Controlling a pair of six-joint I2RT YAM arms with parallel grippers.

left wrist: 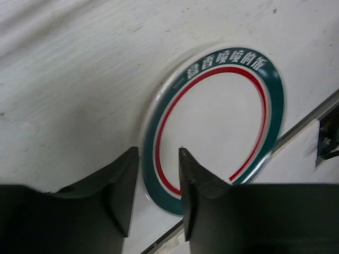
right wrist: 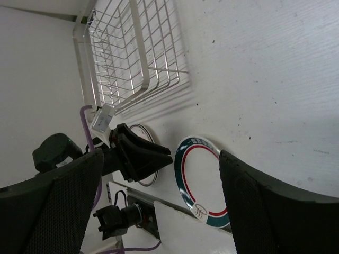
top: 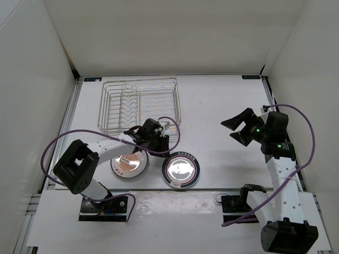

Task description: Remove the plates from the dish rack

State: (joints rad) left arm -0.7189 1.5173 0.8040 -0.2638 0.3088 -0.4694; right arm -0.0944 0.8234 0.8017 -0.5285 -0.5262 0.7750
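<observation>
Top external: located teal-rimmed plate (top: 181, 170) and orange-sunburst plate (top: 128, 163) flat on table (top: 222, 100), side by side just in front of dish rack (top: 140, 103).

Left wrist: noted white Chinese-style lettering on teal rim, not read. Found left gripper (left wrist: 159, 156) low over plate edge, fingers parted, nothing clamped.

Right wrist: found right gripper (right wrist: 161, 159) well apart from plates, fingers spread wide, unloaded.

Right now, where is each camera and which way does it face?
Top: overhead at the near side, looking down at the table; left arm, right arm, rack, orange plate, teal plate.
Left wrist: on the left arm, aimed down at the teal plate past the left tool.
Right wrist: on the right arm, facing the rack past the right tool.
All three show the teal plate.
</observation>
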